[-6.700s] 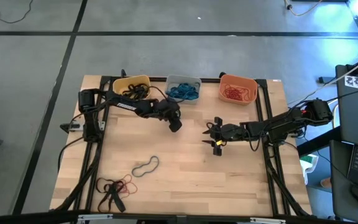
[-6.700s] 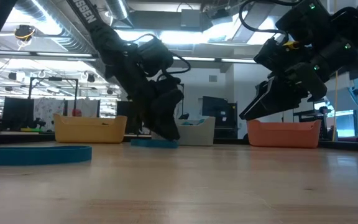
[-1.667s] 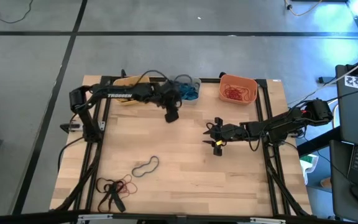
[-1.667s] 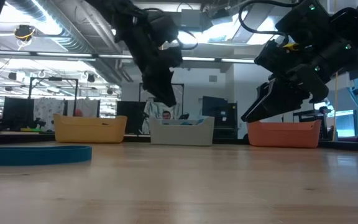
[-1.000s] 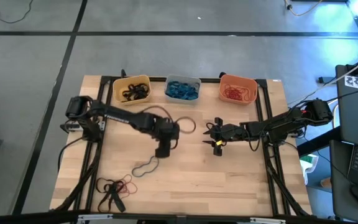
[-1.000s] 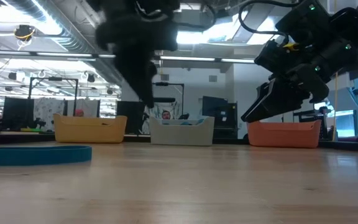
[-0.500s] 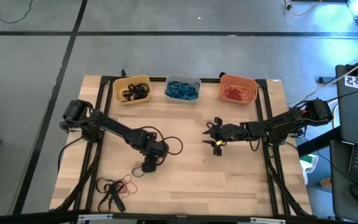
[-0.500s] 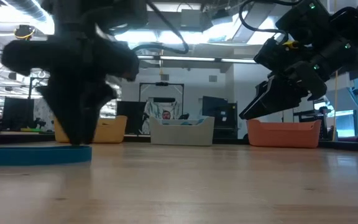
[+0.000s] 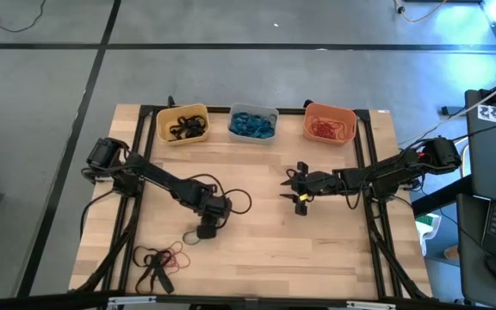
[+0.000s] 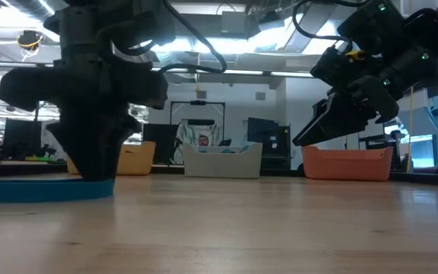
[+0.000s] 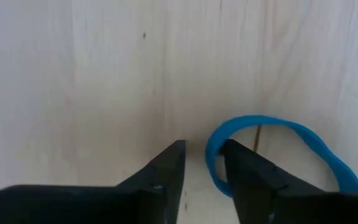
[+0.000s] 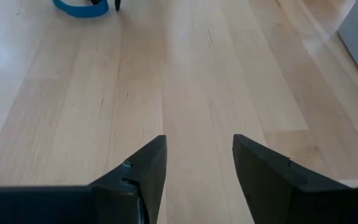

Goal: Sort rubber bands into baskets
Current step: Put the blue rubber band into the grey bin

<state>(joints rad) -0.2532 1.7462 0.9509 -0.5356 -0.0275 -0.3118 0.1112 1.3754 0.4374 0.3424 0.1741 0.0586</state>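
Rubber bands on the table and in three baskets, left gripper down on a blue one.

Red and black bands (image 9: 158,258) lie tangled at the table's (image 9: 317,250) near left corner. Just beyond, the left gripper (image 11: 202,163) stands narrowly parted with one finger (image 11: 244,171) over the blue band's (image 11: 272,146) edge. Right gripper (image 12: 194,158) hovers part open, empty, mid-table. Along the far edge: yellow basket (image 9: 182,124) with black bands, grey basket (image 9: 253,123) with blue, orange basket (image 9: 330,124) with red.

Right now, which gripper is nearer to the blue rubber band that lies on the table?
Left. The left gripper is down at the blue rubber band, one finger inside the loop. The right gripper hangs over mid-table, well away from it.
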